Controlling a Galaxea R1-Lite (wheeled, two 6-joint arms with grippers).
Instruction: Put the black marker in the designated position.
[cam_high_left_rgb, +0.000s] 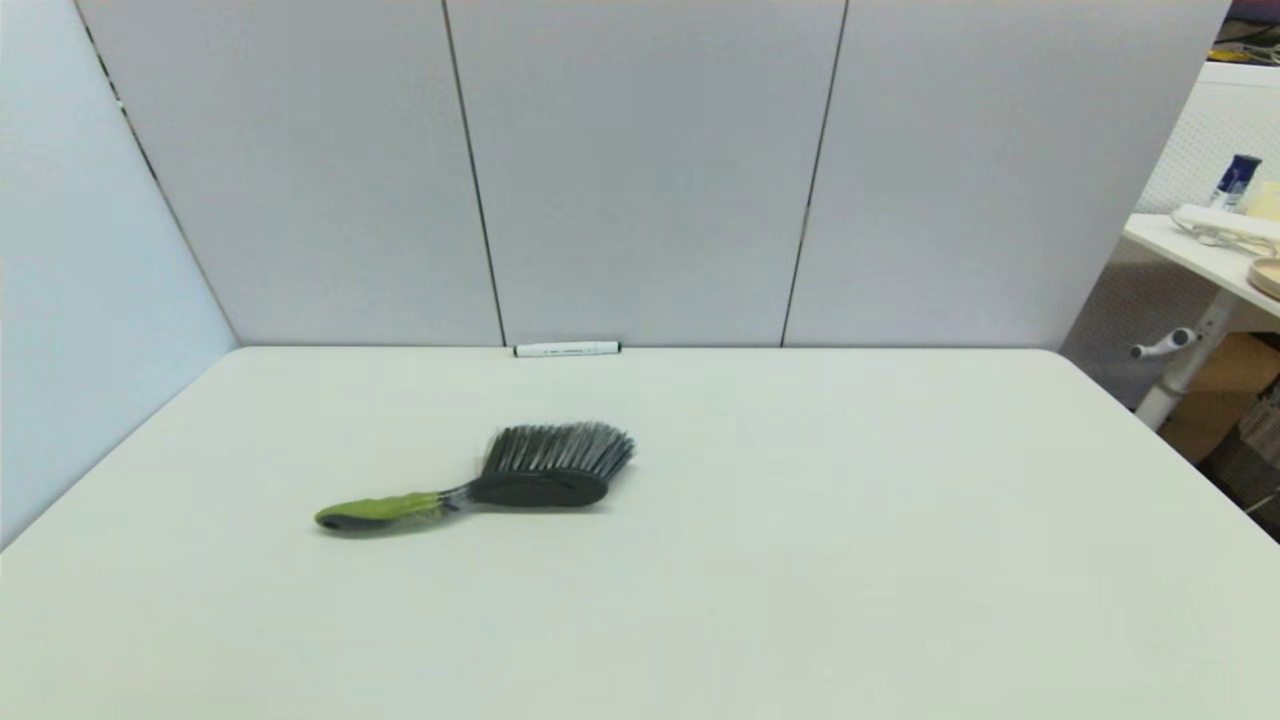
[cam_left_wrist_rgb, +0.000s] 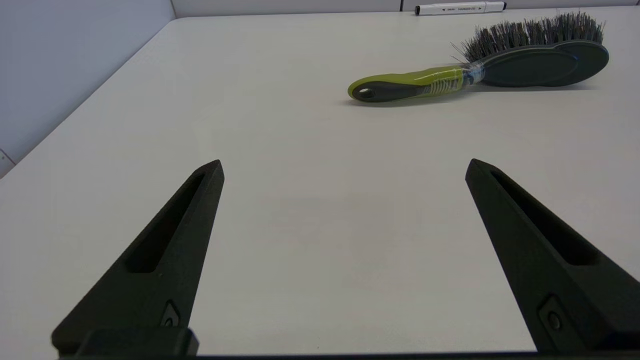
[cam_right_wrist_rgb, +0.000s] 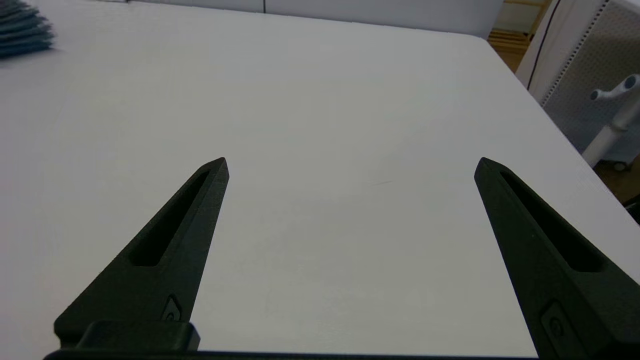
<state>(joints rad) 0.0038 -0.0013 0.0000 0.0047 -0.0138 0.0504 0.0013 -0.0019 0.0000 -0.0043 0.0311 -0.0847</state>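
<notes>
White table (cam_high_left_rgb: 800, 560): one black marker (cam_high_left_rgb: 566, 349), one brush (cam_high_left_rgb: 480, 483).

Matt table (cam_high_left_rgb: 800, 560); glossy green brush (cam_high_left_rgb: 480, 490) handle.

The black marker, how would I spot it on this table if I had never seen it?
Look to the far edge of the white table, where it meets the grey wall panels. The black marker lies flat along the foot of the middle panel, beyond the brush. It is a slim white stick with small dark tips, with no bristles or green handle.
</notes>
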